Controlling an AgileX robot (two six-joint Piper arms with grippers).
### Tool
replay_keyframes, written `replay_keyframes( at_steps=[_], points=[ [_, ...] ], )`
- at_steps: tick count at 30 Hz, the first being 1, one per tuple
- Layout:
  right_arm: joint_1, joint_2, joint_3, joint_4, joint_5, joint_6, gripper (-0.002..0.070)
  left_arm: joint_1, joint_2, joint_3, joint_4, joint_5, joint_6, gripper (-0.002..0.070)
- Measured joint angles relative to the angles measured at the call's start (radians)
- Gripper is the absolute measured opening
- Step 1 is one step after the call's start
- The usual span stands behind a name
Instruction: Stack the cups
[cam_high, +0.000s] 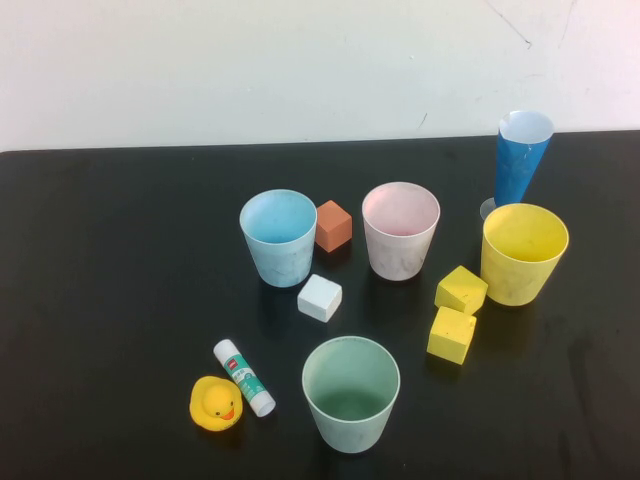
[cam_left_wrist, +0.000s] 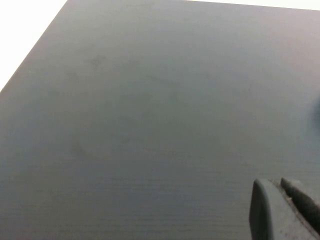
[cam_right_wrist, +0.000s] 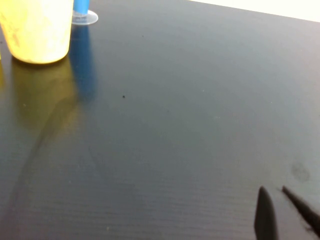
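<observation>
Both claws closed and empty; right claw (cam_right_wrist: 285, 212) hangs over bare table right of the upright yellow cup (cam_high: 523, 252), nearer it than left claw (cam_left_wrist: 282, 207)

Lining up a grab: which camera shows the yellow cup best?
The high view: the whole yellow cup stands upright beside the blue cone. The right wrist view catches only its lower part; the left wrist view shows none.

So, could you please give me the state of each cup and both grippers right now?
light blue cup: upright, empty, unstacked
pink cup: upright, empty, unstacked
yellow cup: upright, unstacked
green cup: upright, empty, unstacked
left gripper: shut, empty, above bare table
right gripper: shut, empty
</observation>
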Motion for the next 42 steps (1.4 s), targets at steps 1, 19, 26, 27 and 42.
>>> replay_keyframes(
  at_steps=[1,19,26,27,42],
  points=[
    [0.0,0.0,0.0,0.0,0.0,0.0,-0.0003,0.0,0.0,0.0,0.0,0.0,0.0,-0.0002],
    [0.0,0.0,0.008,0.0,-0.379,0.0,-0.0003,0.0,0.0,0.002,0.027,-0.28,0.0,-0.0002],
    [0.0,0.0,0.008,-0.002,-0.788,-0.028,-0.0003,0.0,0.0,0.002,0.049,-0.786,0.002,-0.0002],
    [0.0,0.0,0.008,-0.002,-0.834,-0.024,-0.0003,0.0,0.0,0.002,0.053,-0.859,0.002,-0.0002],
    [0.0,0.0,-0.007,0.059,-1.0,-0.013,-0.0003,0.0,0.0,-0.005,0.056,-1.115,-0.039,-0.0002]
  ],
)
